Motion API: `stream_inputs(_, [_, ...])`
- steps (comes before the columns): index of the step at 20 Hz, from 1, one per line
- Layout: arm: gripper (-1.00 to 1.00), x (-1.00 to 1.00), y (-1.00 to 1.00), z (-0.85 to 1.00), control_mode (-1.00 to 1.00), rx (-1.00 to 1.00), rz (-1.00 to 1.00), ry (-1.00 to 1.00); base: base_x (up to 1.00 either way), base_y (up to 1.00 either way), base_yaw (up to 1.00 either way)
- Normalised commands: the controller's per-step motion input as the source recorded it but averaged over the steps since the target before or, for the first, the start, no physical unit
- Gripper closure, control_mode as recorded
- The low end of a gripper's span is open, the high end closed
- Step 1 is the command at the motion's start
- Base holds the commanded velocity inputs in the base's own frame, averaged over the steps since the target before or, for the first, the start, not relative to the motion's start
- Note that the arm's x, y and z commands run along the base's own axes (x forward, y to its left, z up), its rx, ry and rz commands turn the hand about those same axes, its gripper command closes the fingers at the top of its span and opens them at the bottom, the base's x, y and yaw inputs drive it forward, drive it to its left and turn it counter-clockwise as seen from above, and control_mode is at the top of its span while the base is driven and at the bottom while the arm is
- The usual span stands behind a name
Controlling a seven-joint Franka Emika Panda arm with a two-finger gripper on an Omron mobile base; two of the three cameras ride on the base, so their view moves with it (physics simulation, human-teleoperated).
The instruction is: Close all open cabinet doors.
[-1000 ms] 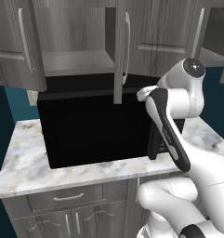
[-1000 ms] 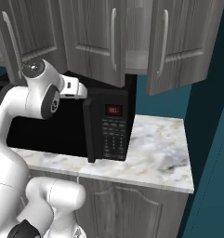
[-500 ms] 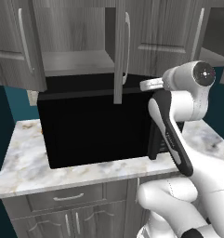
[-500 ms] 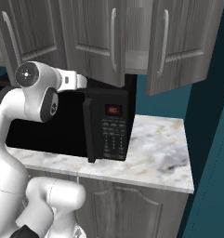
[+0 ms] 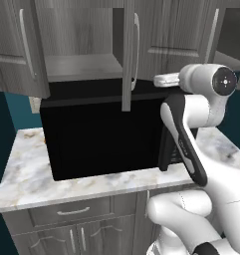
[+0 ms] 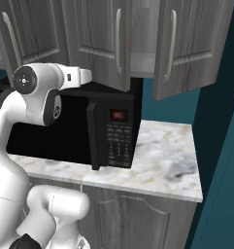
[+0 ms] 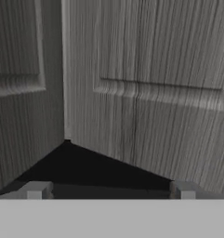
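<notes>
Grey wood-grain cabinet doors (image 7: 146, 93) with vertical silver bar handles hang ajar above the black microwave (image 5: 104, 132), directly ahead of the gripper (image 7: 108, 190), its jaws wide apart and empty.

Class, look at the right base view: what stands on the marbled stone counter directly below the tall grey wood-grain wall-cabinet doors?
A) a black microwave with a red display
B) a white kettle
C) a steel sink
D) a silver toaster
A: a black microwave with a lit red display sits on the marbled stone counter, under the grey wood-grain wall-cabinet doors.
</notes>
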Motion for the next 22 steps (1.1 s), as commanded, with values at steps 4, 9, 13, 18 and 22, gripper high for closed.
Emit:
stream_inputs(4, [-1.0, 0.0, -0.19, 0.38, -1.0, 0.0, -0.07, -0.05, 0.0, 0.0, 0.0])
stream_inputs(9, [-1.0, 0.0, -0.25, 0.22, -1.0, 0.0, -0.05, 0.0, 0.0, 0.0, 0.0])
stream_inputs(13, [-1.0, 0.0, -0.23, 0.17, -1.0, 0.0, -0.06, -0.01, 0.0, 0.0, 0.0])
stream_inputs(18, [-1.0, 0.0, -0.22, 0.06, -1.0, 0.0, -0.07, -0.03, 0.0, 0.0, 0.0])
stream_inputs(22, [-1.0, 0.14, -0.16, 0.0, -1.0, 0.0, -0.05, -0.04, 0.0, 0.0, 0.0])
